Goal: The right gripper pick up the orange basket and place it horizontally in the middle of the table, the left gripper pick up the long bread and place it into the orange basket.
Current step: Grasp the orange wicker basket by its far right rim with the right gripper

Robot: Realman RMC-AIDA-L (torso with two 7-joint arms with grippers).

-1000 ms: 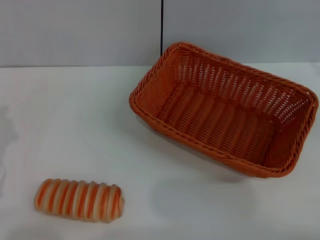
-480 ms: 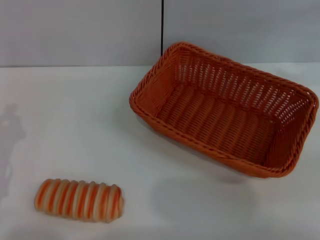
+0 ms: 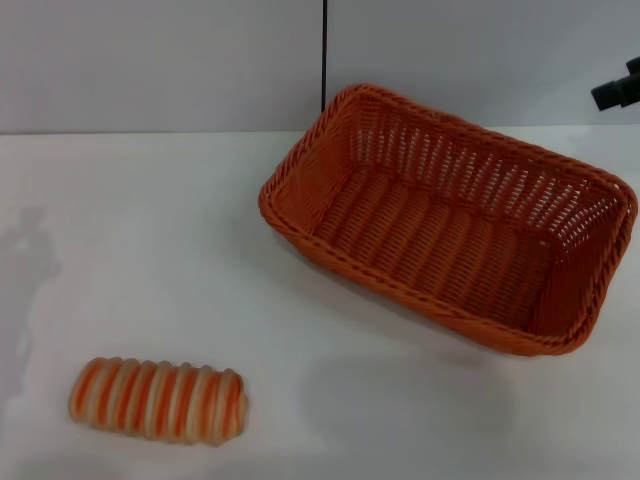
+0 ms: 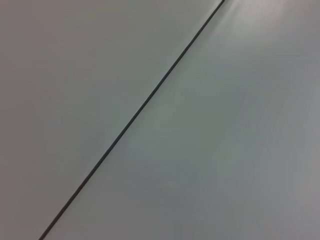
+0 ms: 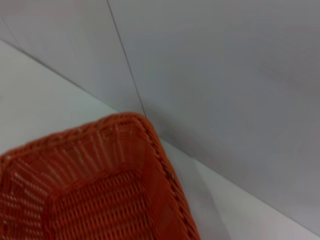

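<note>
The orange basket (image 3: 440, 303) sits empty on the right half of the white table (image 3: 150, 230), turned at a slant with one corner toward the wall. Its corner also fills the lower part of the right wrist view (image 5: 100, 195). The long bread (image 3: 158, 400), striped orange and cream, lies alone near the table's front left. A black piece of my right gripper (image 3: 620, 88) pokes in at the upper right edge, above and beyond the basket's far right corner, touching nothing. My left gripper is out of view; only its shadow falls on the table's left side.
A grey wall (image 3: 150, 60) with a dark vertical seam (image 3: 325, 50) stands behind the table. The left wrist view holds only that wall and seam (image 4: 135, 115). Bare tabletop lies between the bread and the basket.
The black tip of my right gripper has come into the head view at the upper right. The shadow at the table's left has grown and shifted. Basket and bread have not moved.
</note>
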